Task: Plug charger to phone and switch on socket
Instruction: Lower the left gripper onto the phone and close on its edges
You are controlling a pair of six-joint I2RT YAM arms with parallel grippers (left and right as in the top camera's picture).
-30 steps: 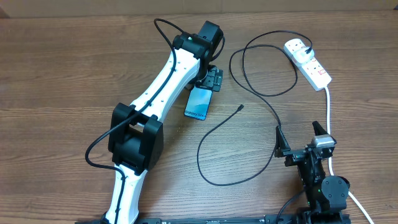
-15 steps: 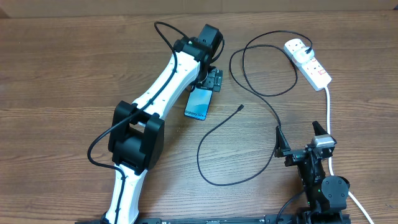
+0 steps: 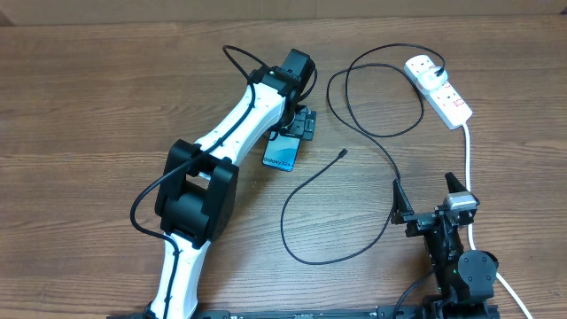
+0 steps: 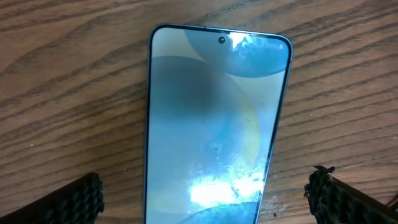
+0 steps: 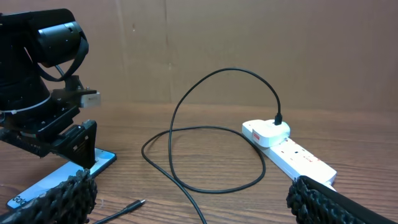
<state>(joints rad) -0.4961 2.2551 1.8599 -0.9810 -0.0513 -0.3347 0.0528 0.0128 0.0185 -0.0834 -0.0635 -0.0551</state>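
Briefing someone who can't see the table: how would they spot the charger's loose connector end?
Find the white socket strip at the far right; the black charger plugged into it loops toward the middle. Its connector tip lies on the table right of the phone, thin and unplugged, unlike the cable's other end.

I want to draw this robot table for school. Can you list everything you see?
slim rectangular smartphone with glowing screen: one, light blue, flat on the table below the left pincer.
long thin charger cable: one, black, looped across the middle, one end at the power strip, small tip lying free.
oblong plastic power strip: one, white with red switches, far right.
wooden table: one, brown, under everything.
left pincer: one, black, open, over the phone.
right pincer: one, black, open, empty, near right.
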